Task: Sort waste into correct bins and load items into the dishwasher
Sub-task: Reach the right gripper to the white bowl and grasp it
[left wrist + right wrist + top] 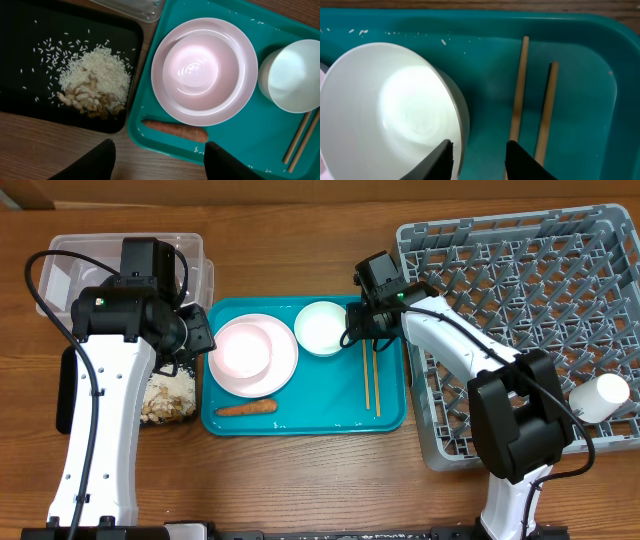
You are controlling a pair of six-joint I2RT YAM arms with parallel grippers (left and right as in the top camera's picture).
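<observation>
No text, label, brand, number or sign can be read in any of the three views.

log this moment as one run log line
left pincer open, empty, high over black tray's edge | right pincer open, straddling bowl rim | chopsticks on teal tray | scraps in black tray

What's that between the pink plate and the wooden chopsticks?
The white bowl, beside the far ends of the chopsticks; lower down, only bare teal tray separates them from the pink plate. The overhead view shows this.
</observation>
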